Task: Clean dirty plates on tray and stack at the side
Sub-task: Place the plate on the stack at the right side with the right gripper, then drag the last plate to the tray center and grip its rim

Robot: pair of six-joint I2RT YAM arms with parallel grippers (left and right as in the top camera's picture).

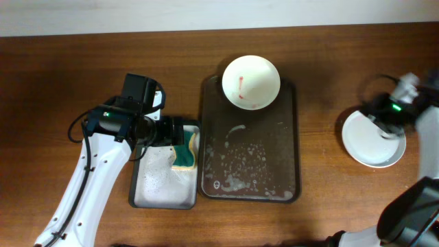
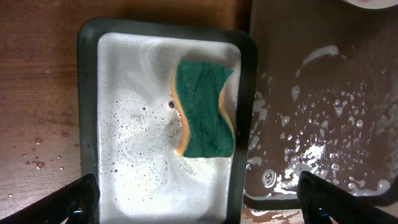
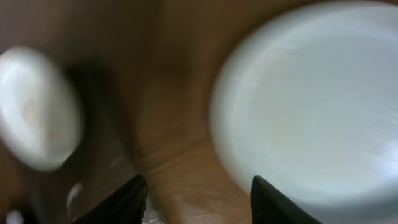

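Note:
A white plate (image 1: pixel 250 81) with red streaks sits at the far end of the dark brown tray (image 1: pixel 288 158), which is wet with suds. White plates (image 1: pixel 370 144) sit on the table at the right; the top one is clean. My right gripper (image 1: pixel 384 123) is open and empty, well above their left part; in the right wrist view the clean plate (image 3: pixel 311 118) and the dirty plate (image 3: pixel 37 112) are blurred. My left gripper (image 2: pixel 199 199) is open and empty above the grey tray (image 2: pixel 90 112).
A green and yellow sponge (image 1: pixel 184 152) lies in the foamy grey tray (image 1: pixel 137 192), left of the brown tray; it also shows in the left wrist view (image 2: pixel 202 109). Bare wooden table lies between the brown tray and the stacked plates.

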